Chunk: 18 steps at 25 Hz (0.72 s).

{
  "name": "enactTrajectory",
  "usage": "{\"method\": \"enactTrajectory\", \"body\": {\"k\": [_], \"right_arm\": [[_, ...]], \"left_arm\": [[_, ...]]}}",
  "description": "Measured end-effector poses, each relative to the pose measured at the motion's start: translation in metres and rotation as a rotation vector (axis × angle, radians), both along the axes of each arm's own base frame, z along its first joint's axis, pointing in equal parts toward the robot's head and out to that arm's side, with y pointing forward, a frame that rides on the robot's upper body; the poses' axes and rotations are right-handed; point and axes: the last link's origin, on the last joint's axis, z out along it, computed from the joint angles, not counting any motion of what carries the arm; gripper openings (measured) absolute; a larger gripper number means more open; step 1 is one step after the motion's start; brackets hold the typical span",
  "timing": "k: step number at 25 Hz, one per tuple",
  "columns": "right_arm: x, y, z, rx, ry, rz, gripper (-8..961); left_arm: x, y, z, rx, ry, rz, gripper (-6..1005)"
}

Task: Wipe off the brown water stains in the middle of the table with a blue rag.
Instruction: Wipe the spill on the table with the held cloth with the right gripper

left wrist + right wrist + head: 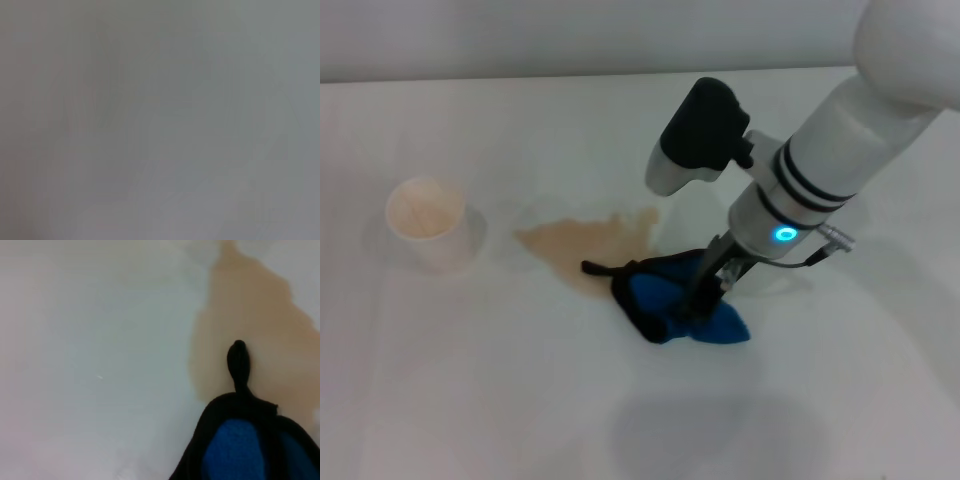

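Though the right gripper (pixel 705 290), fingers clamped on the bunched bright blue cloth rag (pixel 685 305), reaches the white counter (pixel 520 400), the ragged tan-brown puddle (pixel 585 240) lies largely unwiped; left gripper unseen.

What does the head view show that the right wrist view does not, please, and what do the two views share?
Only the head view shows the right gripper down on the blue rag, the paper cup standing apart on the robot's left, and the whole outline of the puddle. Only the right wrist view shows, close up, the rag's black loop lying on the stain. Both show the blue rag at the edge of the brown water stains on the table.
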Motion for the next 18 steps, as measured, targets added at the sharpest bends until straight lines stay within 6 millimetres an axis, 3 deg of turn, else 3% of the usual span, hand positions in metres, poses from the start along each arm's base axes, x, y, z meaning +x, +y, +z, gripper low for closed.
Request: {"method": "enactTrajectory", "body": {"k": [9, 18], "right_arm": [[-0.01, 0.001, -0.02, 0.055, 0.066, 0.059, 116], [-0.005, 0.012, -0.023, 0.161, 0.091, 0.087, 113]], "left_arm": [[0.001, -0.002, -0.006, -0.019, -0.034, 0.0, 881], [0.0, -0.004, -0.007, -0.02, -0.037, -0.001, 881]]}}
